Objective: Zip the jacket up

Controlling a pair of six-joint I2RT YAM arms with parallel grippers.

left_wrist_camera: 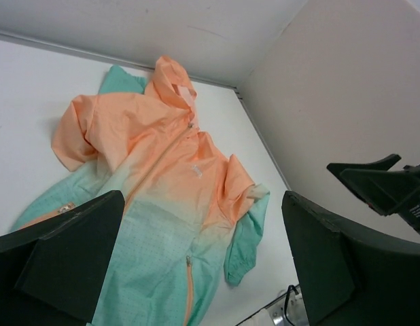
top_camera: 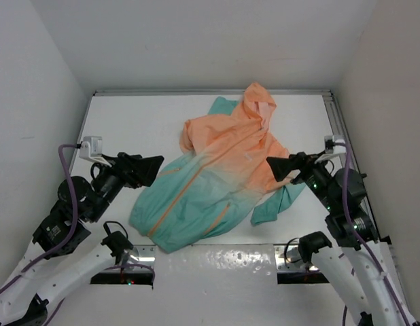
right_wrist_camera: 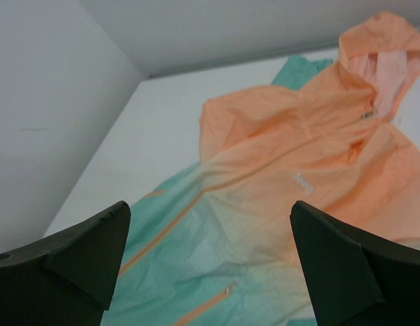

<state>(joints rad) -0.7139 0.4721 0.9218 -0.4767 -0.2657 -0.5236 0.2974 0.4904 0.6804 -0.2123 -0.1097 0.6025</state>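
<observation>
The jacket (top_camera: 220, 180) lies flat on the white table (top_camera: 135, 122), its peach hood (top_camera: 259, 102) toward the far right and its teal hem (top_camera: 170, 234) toward the near left. Its orange front zipper strip (top_camera: 181, 197) runs diagonally, and the two front edges lie together along it. My left gripper (top_camera: 147, 170) hovers open just left of the jacket, touching nothing. On the other side, over the orange sleeve, my right gripper (top_camera: 278, 167) also stands open and holds nothing. The left wrist view shows the jacket (left_wrist_camera: 169, 176) between the wide-apart fingers (left_wrist_camera: 67, 251). The right wrist view shows the zipper strip (right_wrist_camera: 172, 224).
White walls close in the table on three sides. A metal rail (top_camera: 337, 129) runs along the right edge. Bare table lies left of and behind the jacket. Metal mounting plates (top_camera: 291, 261) sit at the near edge. A short orange pocket zipper (left_wrist_camera: 189, 288) shows near the hem.
</observation>
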